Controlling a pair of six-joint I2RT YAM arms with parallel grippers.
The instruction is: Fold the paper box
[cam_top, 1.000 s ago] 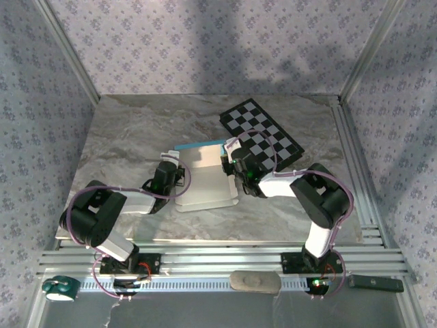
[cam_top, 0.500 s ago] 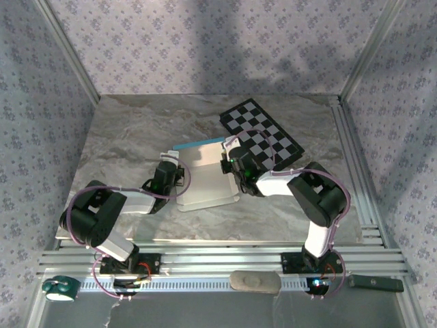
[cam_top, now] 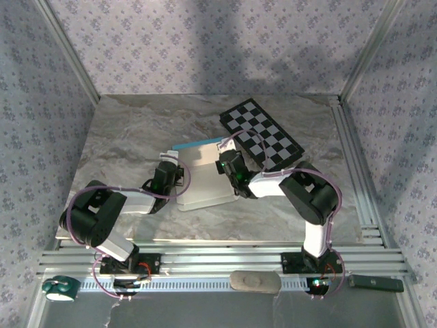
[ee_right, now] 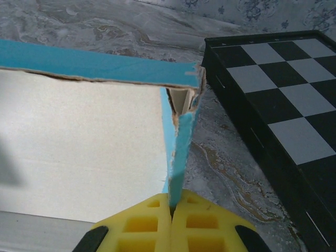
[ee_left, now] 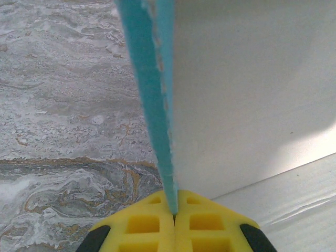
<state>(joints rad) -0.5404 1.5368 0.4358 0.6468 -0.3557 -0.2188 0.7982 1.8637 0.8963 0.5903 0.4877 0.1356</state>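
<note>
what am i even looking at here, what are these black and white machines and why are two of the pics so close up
These are two robot arms bolted at the near edge of a marble-patterned table. The wide picture comes from a fixed camera above and behind them, with the left arm on the left and the right arm on the right. Each close-up comes from a camera on one wrist, looking out along that arm's yellow fingertips. On the table lie a half-folded paper box, white inside and turquoise outside, and a checkerboard beside it. Each arm's jaws are shut on a raised turquoise side flap of the box.
</note>
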